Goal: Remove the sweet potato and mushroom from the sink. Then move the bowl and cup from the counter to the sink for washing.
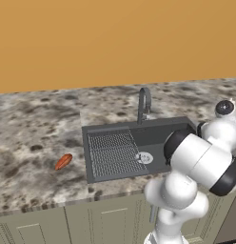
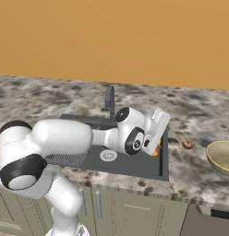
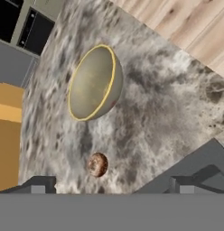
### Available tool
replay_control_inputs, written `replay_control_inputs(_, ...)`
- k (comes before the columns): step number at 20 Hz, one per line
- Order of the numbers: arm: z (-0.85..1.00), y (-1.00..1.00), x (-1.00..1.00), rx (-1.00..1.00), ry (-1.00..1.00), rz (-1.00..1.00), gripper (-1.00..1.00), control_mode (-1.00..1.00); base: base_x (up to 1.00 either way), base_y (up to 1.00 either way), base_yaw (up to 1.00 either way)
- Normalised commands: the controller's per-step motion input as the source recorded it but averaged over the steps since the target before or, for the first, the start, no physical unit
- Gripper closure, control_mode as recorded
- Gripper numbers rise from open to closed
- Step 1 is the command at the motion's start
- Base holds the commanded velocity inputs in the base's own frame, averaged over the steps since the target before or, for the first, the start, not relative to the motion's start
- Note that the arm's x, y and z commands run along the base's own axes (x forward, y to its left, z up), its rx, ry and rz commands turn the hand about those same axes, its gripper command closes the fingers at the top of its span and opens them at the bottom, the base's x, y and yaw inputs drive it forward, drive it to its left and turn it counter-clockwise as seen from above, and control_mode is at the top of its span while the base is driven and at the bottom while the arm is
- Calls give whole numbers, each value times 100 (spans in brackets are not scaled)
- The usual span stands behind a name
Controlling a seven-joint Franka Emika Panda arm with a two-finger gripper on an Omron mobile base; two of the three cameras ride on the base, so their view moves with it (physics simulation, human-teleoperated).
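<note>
- The sweet potato [image 1: 63, 162] lies on the speckled counter [image 1: 34, 128], to the left of the sink [image 1: 134, 147] in the left base view. It does not touch the sink.
- The sink is a dark grey box set into the counter. It has a ribbed grid [image 1: 110, 155] on one side and a round silver drain [image 1: 144, 157] beside the grid.
- A grey bent faucet [image 1: 143, 102] stands at the back edge of the sink.
- The mushroom [image 2: 187, 144] sits on the counter just past the right edge of the sink, seen in the right base view. It is a small brown lump.
- The bowl [image 2: 222, 157] stands on the counter farther right, near the mushroom but not touching it. In the hand view the bowl [image 3: 92, 83] is round with a yellow rim, and the mushroom [image 3: 97, 164] lies apart from it, nearer the finger tips.
- A bit of yellow and red, which may be the cup [image 2: 156, 149], peeks out from behind the robot's hand in the right base view. It is too hidden to be sure where it stands.
- The gripper [image 3: 109, 185] hangs above the right edge of the sink. Its two dark tips are spread wide apart, and nothing is between them.
- The gripper does not touch the mushroom or the bowl.
</note>
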Motion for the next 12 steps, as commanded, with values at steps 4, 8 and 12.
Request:
replay_control_inputs(4,22,-15,-23,-13,20,9,-100,-100,0,0,0)
replay_control_inputs(8,20,-11,-27,-9,21,2,-100,-100,0,0,0)
replay_control_inputs(12,14,-7,-22,-5,25,0,-100,-100,0,0,0)
